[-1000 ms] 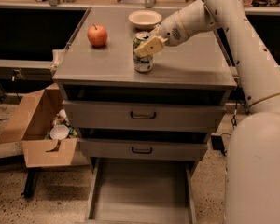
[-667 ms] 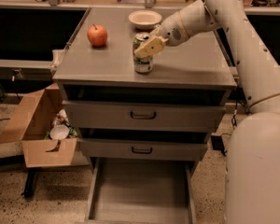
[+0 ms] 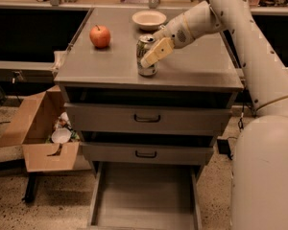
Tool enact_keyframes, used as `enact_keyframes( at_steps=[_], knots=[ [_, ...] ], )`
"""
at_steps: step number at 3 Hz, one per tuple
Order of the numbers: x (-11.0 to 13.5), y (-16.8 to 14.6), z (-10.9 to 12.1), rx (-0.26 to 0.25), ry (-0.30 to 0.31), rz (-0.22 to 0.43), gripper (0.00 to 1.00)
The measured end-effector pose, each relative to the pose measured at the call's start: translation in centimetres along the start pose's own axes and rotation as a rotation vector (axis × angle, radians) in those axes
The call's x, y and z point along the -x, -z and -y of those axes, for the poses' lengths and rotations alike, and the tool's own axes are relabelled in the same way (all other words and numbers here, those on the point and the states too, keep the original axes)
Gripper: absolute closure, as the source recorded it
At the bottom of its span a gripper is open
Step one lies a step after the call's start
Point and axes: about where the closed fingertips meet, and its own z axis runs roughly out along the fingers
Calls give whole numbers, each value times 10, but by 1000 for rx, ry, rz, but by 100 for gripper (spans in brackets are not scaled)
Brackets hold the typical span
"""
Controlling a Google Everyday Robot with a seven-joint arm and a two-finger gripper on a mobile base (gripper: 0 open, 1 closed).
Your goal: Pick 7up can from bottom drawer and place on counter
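The 7up can [image 3: 146, 71], silvery-white with a pull-tab lid, stands upright on the grey counter [image 3: 197, 66], near its middle. My gripper [image 3: 151, 55] reaches in from the right and sits around the can, with a tan finger [image 3: 156, 51] lying across the can's front. The fingers are open, not closed on the can. The bottom drawer [image 3: 144, 195] is pulled open at the foot of the cabinet, and its flat grey floor shows nothing in it.
A red apple [image 3: 100, 36] sits at the counter's left and a white bowl [image 3: 149, 19] at its back. Two closed drawers [image 3: 147, 118] with black handles are below. An open cardboard box [image 3: 38, 128] stands on the floor to the left. My white arm fills the right side.
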Motion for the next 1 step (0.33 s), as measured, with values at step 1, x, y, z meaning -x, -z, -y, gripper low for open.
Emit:
enact_keyframes(
  at_steps=[1],
  knots=[
    [0,0,0,0,0,0,0]
  ],
)
